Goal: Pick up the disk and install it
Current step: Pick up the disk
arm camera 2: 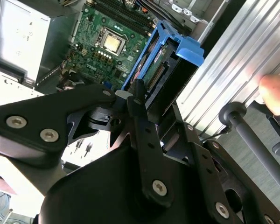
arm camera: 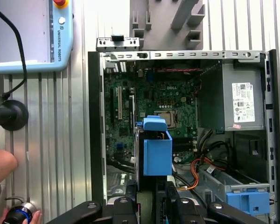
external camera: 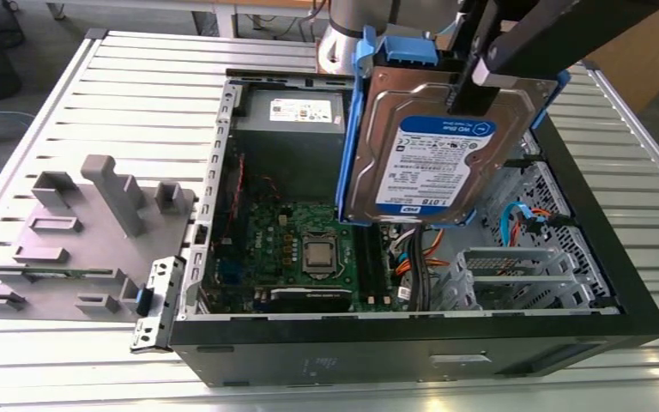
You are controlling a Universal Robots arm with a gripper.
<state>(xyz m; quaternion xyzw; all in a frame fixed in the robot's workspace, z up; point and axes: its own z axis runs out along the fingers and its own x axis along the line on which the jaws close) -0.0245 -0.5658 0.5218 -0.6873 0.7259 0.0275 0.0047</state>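
a robotics lab or workshop bench. under the gripper [external camera: 475, 90] an open desktop computer case [external camera: 421, 354] lies on a ribbed aluminium table [external camera: 135, 86], its motherboard [external camera: 289, 221] bare. well off to the gripper's side stands a grey slotted parts fixture [external camera: 89, 225]. a robot teach pendant [arm camera: 61, 44] lies on the same table beside the case, a person's hand [arm camera: 0, 165] close by it.

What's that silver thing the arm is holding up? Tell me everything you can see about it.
It is a hard drive: a flat rectangular slab of silver metal with a white label banded in blue, clipped into a blue plastic bracket. The gripper clamps it near its upper end, so it hangs nearly upright, slightly tilted, above the open computer case and apparently clear of it.
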